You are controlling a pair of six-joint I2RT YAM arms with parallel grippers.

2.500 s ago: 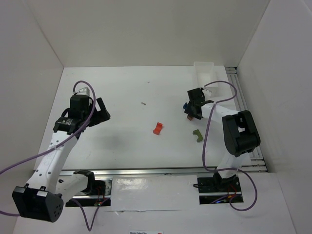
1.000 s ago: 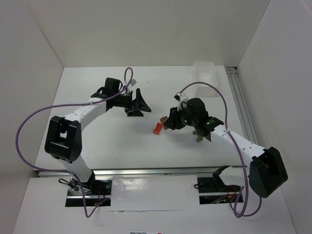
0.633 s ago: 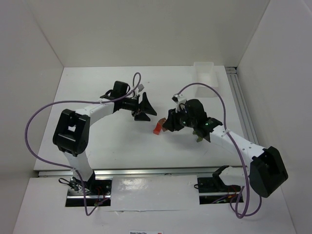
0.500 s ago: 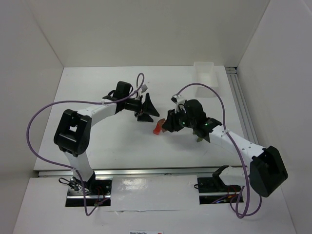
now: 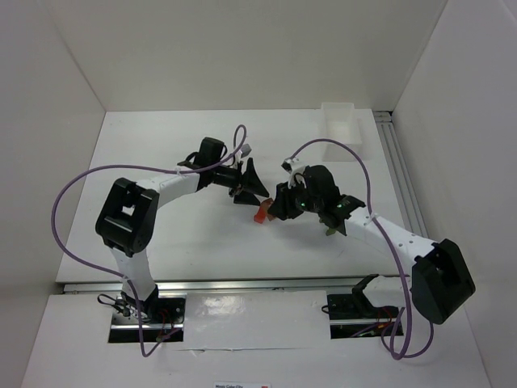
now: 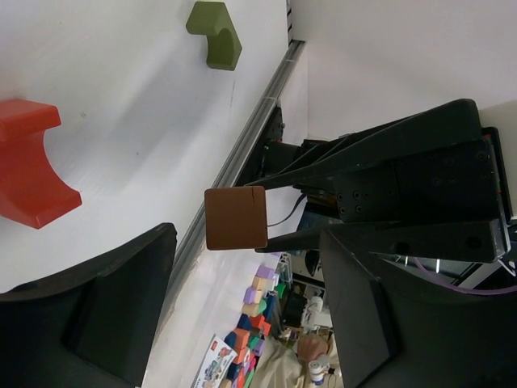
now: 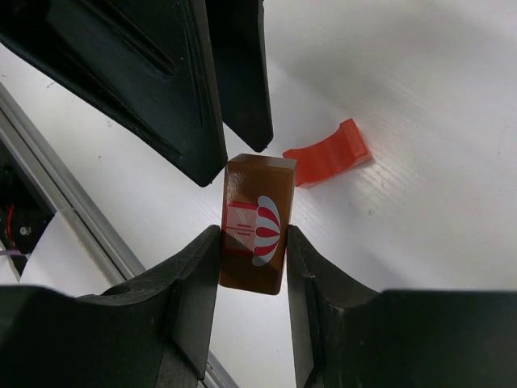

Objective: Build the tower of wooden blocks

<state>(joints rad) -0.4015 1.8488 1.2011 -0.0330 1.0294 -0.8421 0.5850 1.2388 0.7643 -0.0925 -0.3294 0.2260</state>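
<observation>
My right gripper (image 7: 252, 234) is shut on a brown wood block (image 7: 257, 222) with a red and white print, held above the table. My left gripper (image 6: 246, 242) is open and faces it; its fingers (image 7: 174, 89) stand either side of the block's far end (image 6: 236, 217) without touching it. From above, the left gripper (image 5: 252, 187) and right gripper (image 5: 276, 204) meet at mid-table. A red notched block (image 5: 260, 214) lies on the table just below them, also seen at the left wrist (image 6: 28, 174). A green block (image 6: 216, 34) lies farther right. No tower is in view.
A white rectangular bin (image 5: 343, 125) stands at the back right. A metal rail (image 5: 408, 202) runs along the table's right edge. The right arm's purple cable (image 5: 323, 144) loops above the grippers. White walls enclose the table on three sides.
My left arm has reached rightward until its jaws flank the brown block, and the jaws have narrowed somewhat. My right gripper has lifted the block and carried it to mid-table.
</observation>
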